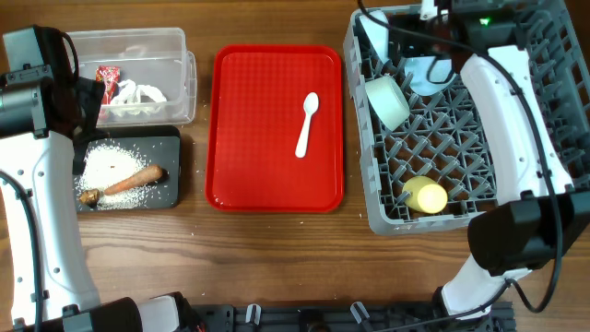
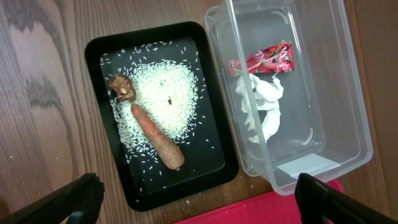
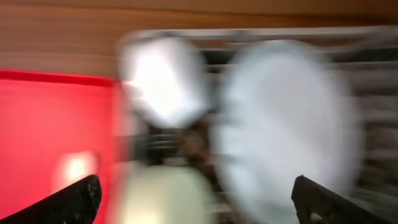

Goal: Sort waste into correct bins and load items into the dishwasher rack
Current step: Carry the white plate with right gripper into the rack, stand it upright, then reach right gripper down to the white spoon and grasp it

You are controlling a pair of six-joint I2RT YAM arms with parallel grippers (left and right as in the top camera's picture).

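Note:
The clear tub (image 1: 175,41) holds a red wrapper (image 2: 268,59) and white scraps (image 2: 261,106). The black tray (image 1: 173,148) holds loose rice (image 2: 165,93), a carrot stick (image 2: 158,137) and a brown lump (image 2: 122,87). A white spoon (image 1: 307,123) lies on the red serving tray (image 1: 249,175). The grey rack (image 1: 553,101) holds a pale bowl (image 1: 387,100), the plate (image 1: 430,74) and a yellow cup (image 1: 425,195). My left gripper (image 2: 199,208) is open and empty above the bins. My right gripper (image 3: 199,205) is open over the plate (image 3: 286,124) and two bowls (image 3: 161,81); that view is blurred.
A few stray rice grains lie on the wood (image 2: 258,180) between the black tray and the red serving tray (image 2: 261,211). The right arm (image 1: 512,120) stretches across the rack. The left arm (image 1: 37,166) stands along the table's left edge.

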